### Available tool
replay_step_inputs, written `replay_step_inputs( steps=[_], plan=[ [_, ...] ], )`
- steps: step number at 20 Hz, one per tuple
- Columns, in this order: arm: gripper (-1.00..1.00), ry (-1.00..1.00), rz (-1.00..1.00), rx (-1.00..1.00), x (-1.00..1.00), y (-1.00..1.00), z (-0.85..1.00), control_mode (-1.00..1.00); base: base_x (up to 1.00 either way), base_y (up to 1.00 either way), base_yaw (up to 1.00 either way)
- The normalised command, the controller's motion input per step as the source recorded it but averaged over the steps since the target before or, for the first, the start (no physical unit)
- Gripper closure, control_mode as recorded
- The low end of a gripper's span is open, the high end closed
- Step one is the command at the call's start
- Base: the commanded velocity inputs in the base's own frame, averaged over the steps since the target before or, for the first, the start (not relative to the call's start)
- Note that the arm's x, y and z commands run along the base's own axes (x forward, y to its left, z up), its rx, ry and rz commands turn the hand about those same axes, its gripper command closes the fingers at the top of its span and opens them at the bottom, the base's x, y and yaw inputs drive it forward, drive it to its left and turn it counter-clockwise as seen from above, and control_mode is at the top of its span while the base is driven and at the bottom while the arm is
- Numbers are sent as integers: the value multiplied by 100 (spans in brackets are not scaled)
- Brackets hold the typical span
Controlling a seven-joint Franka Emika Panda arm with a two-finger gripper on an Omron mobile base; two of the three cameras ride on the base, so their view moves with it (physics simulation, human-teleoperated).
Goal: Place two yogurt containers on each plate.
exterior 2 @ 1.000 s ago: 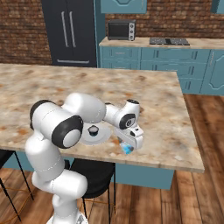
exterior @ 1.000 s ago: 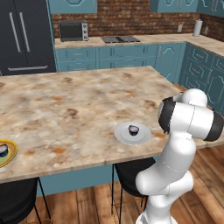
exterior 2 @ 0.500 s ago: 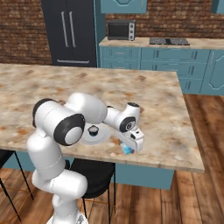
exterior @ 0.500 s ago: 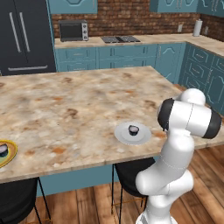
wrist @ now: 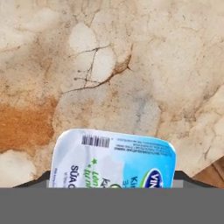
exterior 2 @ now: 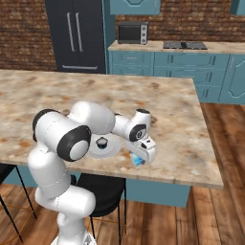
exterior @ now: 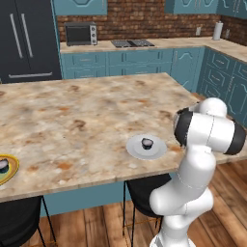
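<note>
A white-grey plate (exterior: pixel 135 149) (exterior 2: pixel 111 149) lies near the counter's front edge with one small dark yogurt container (exterior: pixel 146 142) (exterior 2: pixel 101 141) on it. At the far left, the yellow-rimmed plate (exterior: pixel 10 172) holds another dark yogurt container (exterior: pixel 4 165). Just right of the white-grey plate, my gripper (exterior 2: pixel 140 159) (wrist: pixel 113 177) points down at the counter. It is shut on a yogurt container (exterior 2: pixel 139 161) (wrist: pixel 113 155) with a blue and white label and a barcode, its dark tips tight against both sides. In the left base view my own arm hides the gripper.
The marble counter (exterior: pixel 87 111) has its front edge (exterior 2: pixel 158 178) just below the gripper. Dark stools (exterior: pixel 144 193) (exterior 2: pixel 100 191) stand under the counter. Cabinets, a stove and a toaster oven (exterior: pixel 79 34) line the back wall.
The gripper has sunk very slightly over the blue and white yogurt container. The plates and the cups on them have not moved.
</note>
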Motion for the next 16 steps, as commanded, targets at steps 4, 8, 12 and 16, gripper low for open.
replay_step_inputs(
  steps=[4, 8, 12, 16],
  plan=[
    [100, 0, 20, -5, -7, 80, 41, -100, 0, 0, 0],
    [100, 2, 29, 10, 8, 76, 31, -100, 0, 0, 0],
    [100, 4, 9, 2, 45, 78, 9, -100, 0, 0, 0],
    [100, -1, 0, 0, 63, 13, -16, -100, 0, 0, 0]
  ],
)
